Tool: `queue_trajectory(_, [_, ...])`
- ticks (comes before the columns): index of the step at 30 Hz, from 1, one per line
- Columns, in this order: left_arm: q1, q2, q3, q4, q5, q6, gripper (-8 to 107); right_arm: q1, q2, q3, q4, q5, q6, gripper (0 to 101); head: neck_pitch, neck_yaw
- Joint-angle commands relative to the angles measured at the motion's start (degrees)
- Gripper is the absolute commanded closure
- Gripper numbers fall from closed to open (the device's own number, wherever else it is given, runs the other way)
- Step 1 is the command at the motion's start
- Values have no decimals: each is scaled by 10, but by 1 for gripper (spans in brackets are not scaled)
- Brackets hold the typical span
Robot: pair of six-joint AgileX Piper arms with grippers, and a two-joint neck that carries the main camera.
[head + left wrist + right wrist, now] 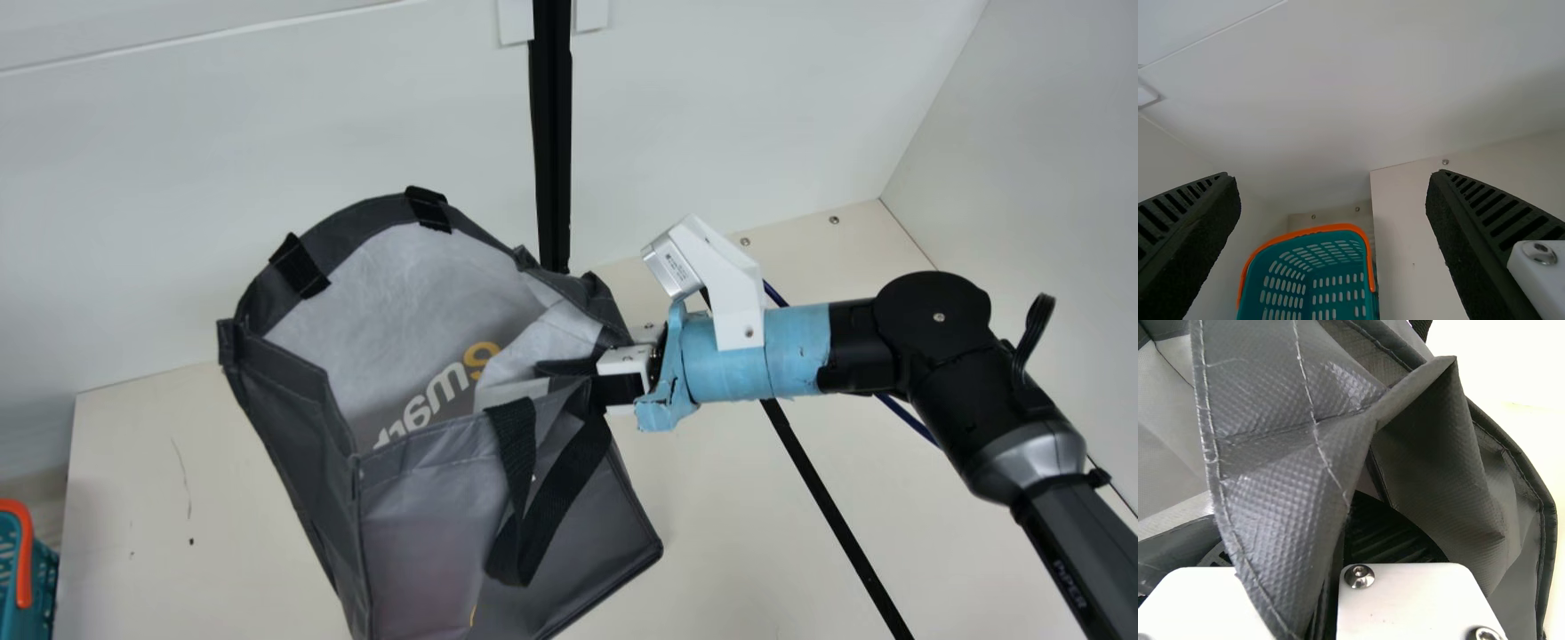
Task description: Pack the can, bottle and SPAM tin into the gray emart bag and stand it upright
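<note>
Your right tool (578, 380)'s pinching the gray emart bag (413, 533) at its rim (431, 446); left tool (1331, 177)'s wide. Looks soft and floppy tbh, so I'd grab the rim opposite the right tool too.

Bag: dark gray fabric shopping bag (311, 444) at the right gripper (618, 389), pale gray inside
Lettering: orange and white
Tape: light-blue, behind that gripper
Basket: teal slotted plastic basket (1281, 283), orange-rimmed, beyond the left gripper (1331, 177)

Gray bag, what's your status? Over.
Right hand gripping bag at rim. Bag tilted, mouth open. Left hand open, empty. Strap dangling near right hand, might snag.
</note>
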Motion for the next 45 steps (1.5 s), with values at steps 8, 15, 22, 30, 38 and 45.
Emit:
queue_trajectory(8, [-13,-80,93,64,-28,-119,9,0,0,0,0,0,0,101,-13,0])
queue_trajectory(15, [-13,-143,168,124,-54,-211,9,0,0,0,0,0,0,101,-13,0])
queue_trajectory(22, [-14,-173,206,150,-61,-250,9,0,0,0,0,0,0,101,-13,0])
queue_trajectory(30, [-14,-175,207,150,-62,-255,9,0,0,0,0,0,0,101,-13,0])
queue_trajectory(38, [-14,-175,207,150,-62,-255,9,0,0,0,0,0,0,101,-13,0])
queue_trajectory(45, [-14,-175,207,150,-62,-255,9,-6,-20,-5,-31,-4,10,101,-13,0])
